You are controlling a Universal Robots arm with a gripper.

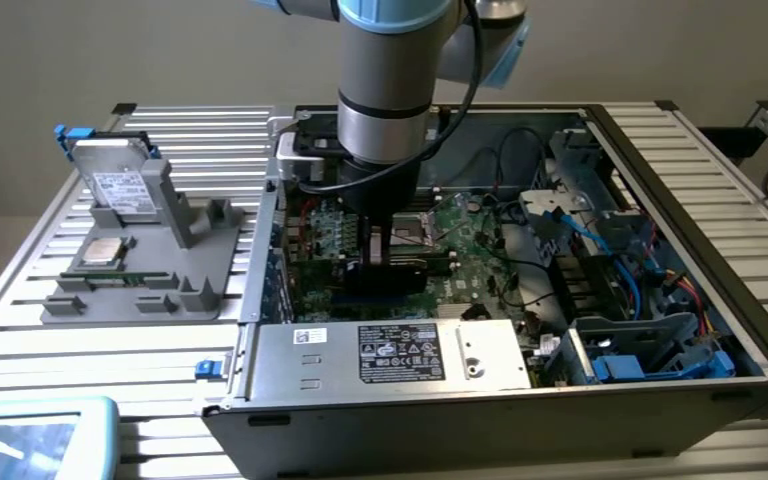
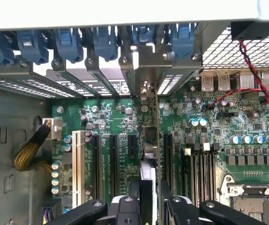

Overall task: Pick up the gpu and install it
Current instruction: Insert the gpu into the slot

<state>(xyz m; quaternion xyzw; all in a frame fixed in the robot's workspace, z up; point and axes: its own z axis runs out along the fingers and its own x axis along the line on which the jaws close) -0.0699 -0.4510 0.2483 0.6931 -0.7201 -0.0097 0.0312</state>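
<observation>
The gpu (image 2: 149,140) shows edge-on in the wrist view as a thin upright card running from my fingers toward the case's rear wall. Its silver bracket (image 2: 146,89) reaches the rear slot openings. My gripper (image 2: 150,201) is shut on the card, one black finger (image 2: 133,199) on each face. The card stands in line with a black expansion slot (image 2: 168,154) on the green motherboard (image 2: 209,140); I cannot tell whether it is seated. In the exterior view my gripper (image 1: 387,262) reaches down into the open computer case (image 1: 704,390), with the dark gpu (image 1: 381,280) just above the board.
Blue retention clips (image 2: 68,42) line the rear slots. Red and black wires (image 2: 258,77) run near the CPU socket (image 2: 254,206). Outside the case, a grey fixture (image 1: 191,295) carries a hard drive (image 1: 124,185), a processor (image 1: 101,252) and a memory stick (image 1: 120,278). A silver power supply (image 1: 398,350) fronts the case.
</observation>
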